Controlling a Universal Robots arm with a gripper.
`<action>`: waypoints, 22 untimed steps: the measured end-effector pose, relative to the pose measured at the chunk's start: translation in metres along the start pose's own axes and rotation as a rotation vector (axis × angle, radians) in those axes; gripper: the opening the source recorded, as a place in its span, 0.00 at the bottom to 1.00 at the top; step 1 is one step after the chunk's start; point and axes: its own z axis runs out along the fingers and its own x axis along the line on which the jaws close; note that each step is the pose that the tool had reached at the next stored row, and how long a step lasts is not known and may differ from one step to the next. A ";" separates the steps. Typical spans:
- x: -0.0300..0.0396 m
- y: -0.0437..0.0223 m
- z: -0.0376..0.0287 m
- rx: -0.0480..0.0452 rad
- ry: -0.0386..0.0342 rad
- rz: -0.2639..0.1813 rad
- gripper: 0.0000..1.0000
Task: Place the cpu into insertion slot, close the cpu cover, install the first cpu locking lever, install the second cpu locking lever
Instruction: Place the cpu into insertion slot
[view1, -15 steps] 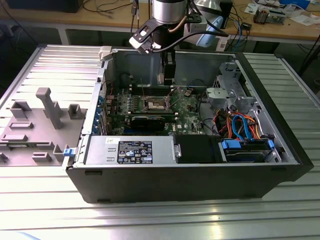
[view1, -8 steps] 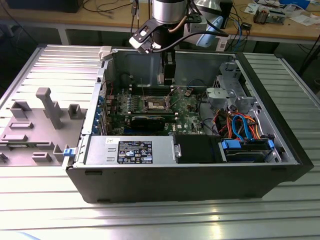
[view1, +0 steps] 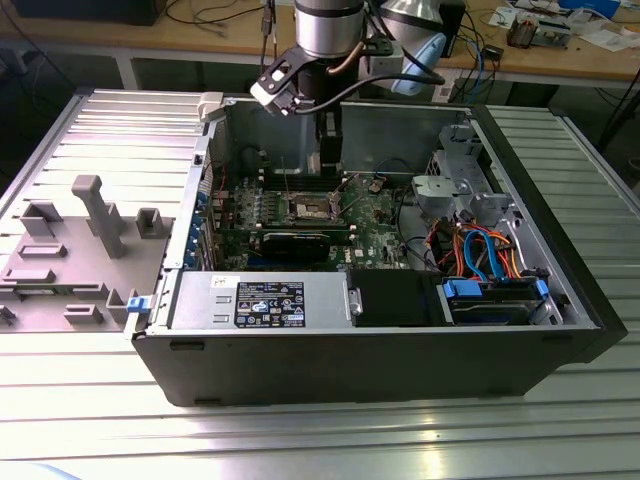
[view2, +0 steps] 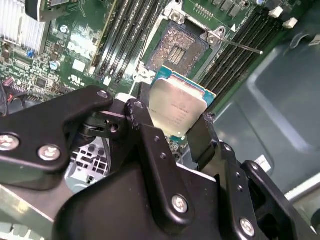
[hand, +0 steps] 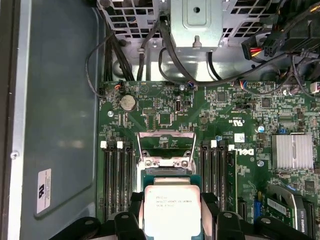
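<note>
One end effector (view2: 172, 119) gripping cpu (view2: 177, 106), poised above insertion slot (view2: 180, 47)

Open black metal computer case (view1: 370, 350) lies on ribbed aluminium bench (view1: 300, 440). Grey plastic fixture tray (view1: 70, 250) sits at its 9 o'clock, exterior view. Green motherboard (view1: 375, 225) is inside, with square dark insertion slot (view2: 182, 47) set in it. Flat square silver cpu (view2: 177, 107) is clamped in black gripper (view2: 170, 122), above slot, apart from it. Grey power-supply box (view1: 260, 300) is at board's 6 o'clock.
</note>
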 end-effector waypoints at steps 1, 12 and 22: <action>0.0000 -0.0002 0.0019 -0.0001 0.0000 0.000 0.54; -0.0006 -0.0023 0.0264 -0.0007 -0.0003 0.000 0.54; -0.0007 -0.0064 0.0387 -0.0058 0.0000 0.000 0.54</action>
